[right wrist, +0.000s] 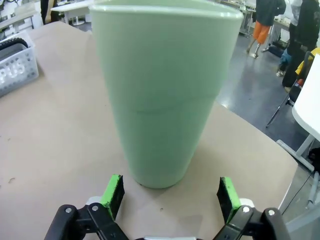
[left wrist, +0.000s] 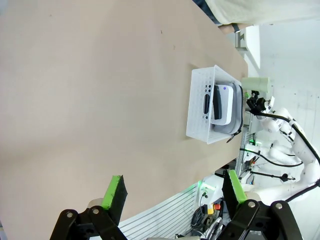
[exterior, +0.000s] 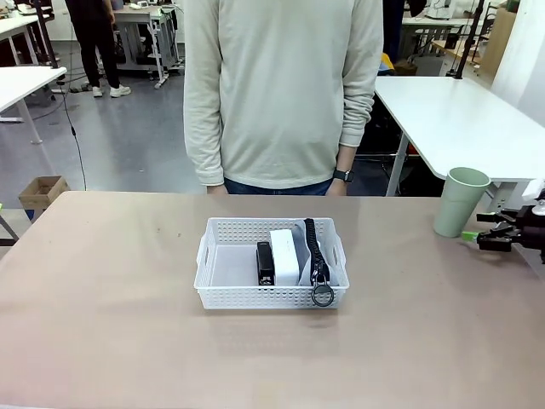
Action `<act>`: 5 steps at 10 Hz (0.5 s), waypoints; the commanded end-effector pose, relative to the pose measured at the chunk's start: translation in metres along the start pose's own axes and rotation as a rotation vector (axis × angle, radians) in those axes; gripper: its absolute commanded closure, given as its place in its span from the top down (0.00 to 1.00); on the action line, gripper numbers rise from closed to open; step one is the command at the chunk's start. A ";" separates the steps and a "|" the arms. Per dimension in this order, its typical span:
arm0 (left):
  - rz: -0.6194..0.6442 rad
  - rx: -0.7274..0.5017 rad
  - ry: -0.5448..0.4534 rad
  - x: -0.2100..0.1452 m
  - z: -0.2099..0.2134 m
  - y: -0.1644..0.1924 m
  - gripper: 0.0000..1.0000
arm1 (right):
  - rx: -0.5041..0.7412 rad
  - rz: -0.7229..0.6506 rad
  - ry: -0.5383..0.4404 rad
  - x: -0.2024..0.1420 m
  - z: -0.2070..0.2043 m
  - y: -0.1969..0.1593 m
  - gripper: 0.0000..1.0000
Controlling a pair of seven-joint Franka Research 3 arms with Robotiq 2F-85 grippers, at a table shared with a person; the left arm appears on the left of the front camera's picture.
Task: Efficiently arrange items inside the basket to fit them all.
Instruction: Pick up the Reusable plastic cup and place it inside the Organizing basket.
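Note:
The white basket [exterior: 232,267] sits mid-table. Inside it, from left to right, lie a small black stapler [exterior: 265,262], a white box [exterior: 284,254] and the grey pouch [exterior: 301,235] on edge; the pouch's black strap and ring [exterior: 323,295] hang over the front wall. A pale green cup [exterior: 460,201] stands upright on the table at the far right. My right gripper [exterior: 473,239] is open just beside it. In the right wrist view the cup [right wrist: 160,90] rises right before the spread fingers [right wrist: 171,186], untouched. My left gripper [left wrist: 175,189] is open, far from the basket [left wrist: 200,107].
A person stands at the far edge behind the basket, arms hanging down, hands off the table. The basket's left half is bare floor. A white table [exterior: 460,119] stands behind the cup. The basket corner [right wrist: 17,62] shows left of the cup.

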State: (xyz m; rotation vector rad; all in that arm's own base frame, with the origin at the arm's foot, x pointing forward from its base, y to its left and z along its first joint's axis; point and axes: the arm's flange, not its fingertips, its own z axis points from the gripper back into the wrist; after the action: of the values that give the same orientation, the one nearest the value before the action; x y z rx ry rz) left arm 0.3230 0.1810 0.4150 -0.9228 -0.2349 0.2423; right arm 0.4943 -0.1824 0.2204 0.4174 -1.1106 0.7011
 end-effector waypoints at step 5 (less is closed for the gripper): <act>-0.018 -0.003 0.008 -0.003 0.003 0.002 1.00 | 0.019 -0.012 0.003 -0.004 -0.030 -0.006 1.00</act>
State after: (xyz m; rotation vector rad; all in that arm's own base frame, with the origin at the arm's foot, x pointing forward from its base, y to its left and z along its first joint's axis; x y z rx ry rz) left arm 0.3230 0.1810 0.4150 -0.9228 -0.2350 0.2423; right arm 0.5062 -0.1740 0.2083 0.4364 -1.0931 0.7199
